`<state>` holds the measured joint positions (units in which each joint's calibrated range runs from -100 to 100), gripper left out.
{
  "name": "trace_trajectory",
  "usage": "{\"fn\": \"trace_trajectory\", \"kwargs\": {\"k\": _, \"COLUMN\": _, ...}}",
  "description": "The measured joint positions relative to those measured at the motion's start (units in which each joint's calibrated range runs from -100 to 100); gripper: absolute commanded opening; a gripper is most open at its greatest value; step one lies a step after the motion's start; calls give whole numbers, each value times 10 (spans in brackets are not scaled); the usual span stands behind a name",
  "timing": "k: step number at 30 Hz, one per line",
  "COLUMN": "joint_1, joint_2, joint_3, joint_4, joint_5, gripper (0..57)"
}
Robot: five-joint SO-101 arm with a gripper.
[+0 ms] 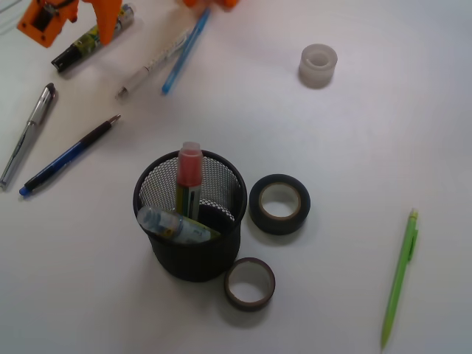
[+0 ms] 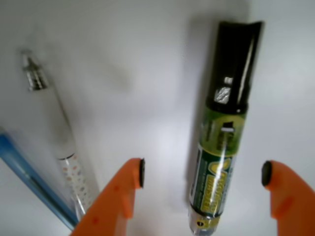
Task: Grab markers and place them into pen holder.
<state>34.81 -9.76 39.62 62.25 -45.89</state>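
I am reading the task as two-thirds done: the red-capped marker [image 1: 189,177] and blue-capped marker [image 1: 173,224] are sitting in the pen holder [image 1: 193,259] at lower centre. Upper left, I am holding the gripper [image 2: 203,174] open, straddling the black-capped marker [image 2: 222,128], which is lying flat on the table between the jaws, nearer the right pad.

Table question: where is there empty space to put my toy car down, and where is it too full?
The table is bare on the right, between the clear tape roll and the green mechanical pencil. The bottom-left corner, below the blue pen, is free too. It is crowded at top left, where the gripper straddles the black marker, and around the pen holder.
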Motion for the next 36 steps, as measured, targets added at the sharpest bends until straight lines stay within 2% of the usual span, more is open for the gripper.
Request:
{"fn": "trace_trajectory", "kwargs": {"k": 13, "joint_1": 7, "joint_2": 79, "joint_3": 0, "joint_4": -65, "joint_5": 0, "gripper": 270}}
{"fn": "trace_trajectory", "kwargs": {"k": 15, "joint_1": 12, "joint_2": 79, "joint_3": 1, "joint_4": -70, "joint_5": 0, "gripper": 238}}
{"fn": "trace_trajectory", "kwargs": {"k": 19, "joint_1": 18, "joint_2": 79, "joint_3": 1, "joint_4": -73, "joint_5": 0, "gripper": 106}}
{"fn": "trace_trajectory", "kwargs": {"k": 22, "joint_1": 14, "joint_2": 79, "joint_3": 1, "joint_4": -73, "joint_5": 0, "gripper": 45}}
{"fn": "trace_trajectory", "kwargs": {"k": 27, "joint_1": 6, "joint_2": 79, "joint_3": 1, "joint_4": -73, "joint_5": 1, "gripper": 5}}
{"fn": "trace_trajectory", "kwargs": {"k": 36, "joint_1": -1, "joint_2": 76, "joint_3": -9, "joint_4": -59, "joint_5": 20, "gripper": 4}}
